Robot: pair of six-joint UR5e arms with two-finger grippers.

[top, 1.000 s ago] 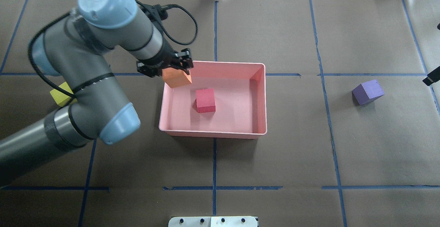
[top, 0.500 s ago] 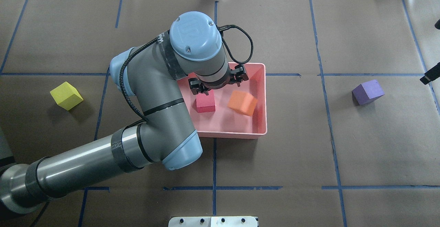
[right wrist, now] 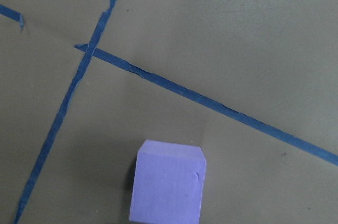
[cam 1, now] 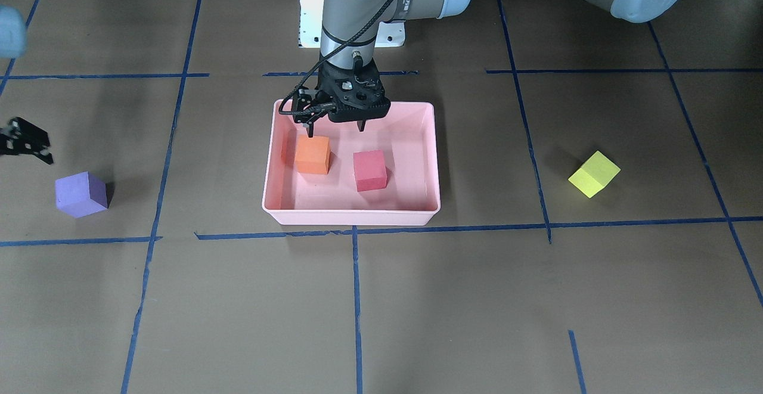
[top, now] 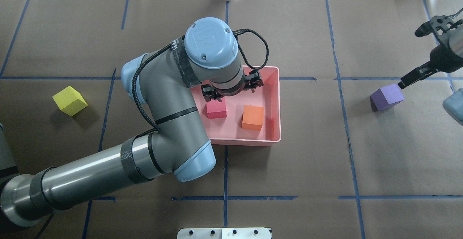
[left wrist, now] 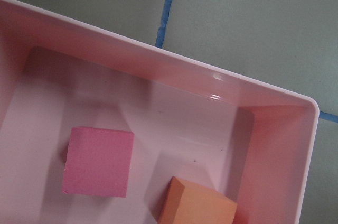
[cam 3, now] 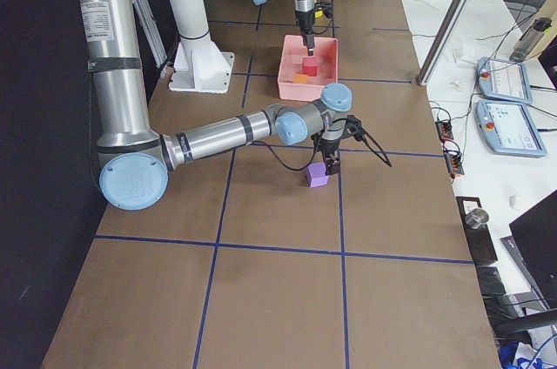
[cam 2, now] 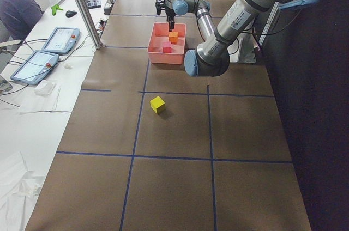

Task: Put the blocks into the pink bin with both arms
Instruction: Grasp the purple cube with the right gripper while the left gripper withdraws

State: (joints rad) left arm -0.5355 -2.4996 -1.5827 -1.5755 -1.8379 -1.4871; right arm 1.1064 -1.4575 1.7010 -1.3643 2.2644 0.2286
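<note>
Over the table's middle, the left gripper (cam 1: 335,127) hangs with its fingers spread and holding nothing, just above the pink bin (cam 1: 351,218). On the bin's floor, the orange block (top: 252,117) and the red block (top: 216,109) sit flat, apart, and square to the walls. The bin's long axis runs toward the table's left and right ends. Toward the right end, the right gripper (cam 3: 329,160), jaws apart, hovers over the purple block (top: 386,97), which is turned askew. The yellow-green block (top: 69,100) sits askew toward the left end.
</note>
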